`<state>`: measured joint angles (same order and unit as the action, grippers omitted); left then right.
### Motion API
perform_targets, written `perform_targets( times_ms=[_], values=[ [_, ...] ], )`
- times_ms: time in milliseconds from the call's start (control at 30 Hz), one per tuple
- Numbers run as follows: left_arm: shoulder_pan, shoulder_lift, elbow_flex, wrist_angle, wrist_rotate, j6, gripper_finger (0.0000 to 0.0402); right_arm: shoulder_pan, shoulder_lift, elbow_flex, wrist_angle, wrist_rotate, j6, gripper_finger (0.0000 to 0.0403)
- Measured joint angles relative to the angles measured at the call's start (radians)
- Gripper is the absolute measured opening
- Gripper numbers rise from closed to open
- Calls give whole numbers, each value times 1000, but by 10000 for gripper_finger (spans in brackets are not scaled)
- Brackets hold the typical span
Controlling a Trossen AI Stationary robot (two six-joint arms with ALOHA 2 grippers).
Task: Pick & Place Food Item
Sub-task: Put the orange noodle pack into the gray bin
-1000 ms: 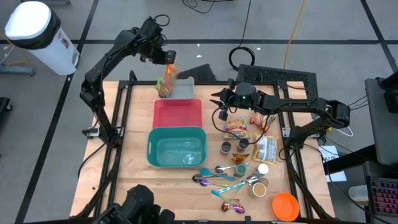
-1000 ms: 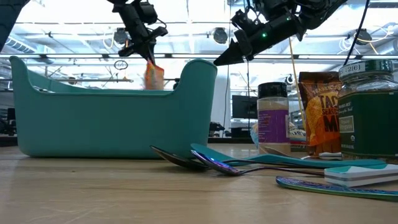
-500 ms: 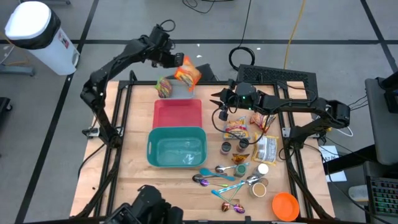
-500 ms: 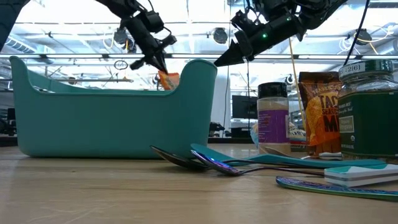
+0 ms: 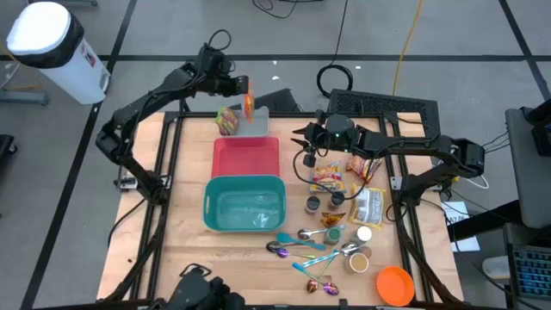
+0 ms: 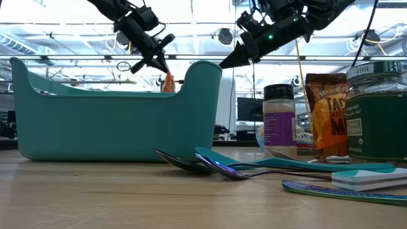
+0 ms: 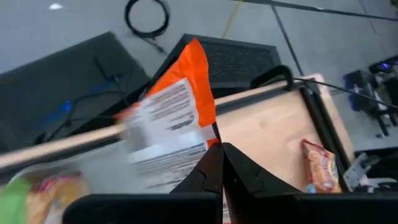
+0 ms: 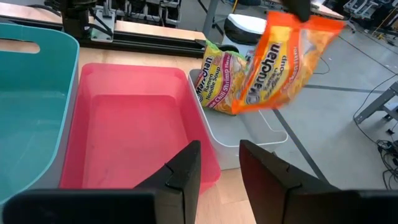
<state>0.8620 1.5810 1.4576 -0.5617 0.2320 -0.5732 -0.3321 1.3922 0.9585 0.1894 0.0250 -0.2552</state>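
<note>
One orange plastic ramen packet is pinched in the left gripper, hung long-axis down above the grey bin. A second, green-topped packet is lying inside. The right gripper is kept narrowly parted, empty, beside the pink bin.

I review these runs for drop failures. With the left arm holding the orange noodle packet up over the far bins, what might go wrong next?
1. The left gripper pinches only an edge of the orange noodle packet, which hangs tilted; it may slip or swing.
2. The packet hangs near the grey bin's far edge, so a release could land it outside.
3. A green noodle packet already leans inside, which may deflect it.
</note>
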Motion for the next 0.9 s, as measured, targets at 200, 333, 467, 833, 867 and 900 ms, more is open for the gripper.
perform_targets(
  times_ms=[200, 333, 467, 833, 867, 900],
  values=[
    [0, -117, -210, 157, -14, -69, 0, 0, 0, 0, 1, 0, -4, 100],
    [0, -185, -325, 248, -7, -106, 0, 0, 0, 0, 10, 0, -4, 98],
    [0, -216, -391, 275, -21, -116, 0, 0, 0, 0, 16, 0, -2, 100],
    [0, -228, -400, 275, -24, -77, 0, 0, 0, 0, 16, -1, 7, 100],
    [0, -228, -400, 273, -24, -76, 0, 0, 0, 0, 16, -1, 7, 100],
    [0, -228, -400, 271, -24, -76, 0, 0, 0, 0, 16, -1, 7, 100]
  ],
)
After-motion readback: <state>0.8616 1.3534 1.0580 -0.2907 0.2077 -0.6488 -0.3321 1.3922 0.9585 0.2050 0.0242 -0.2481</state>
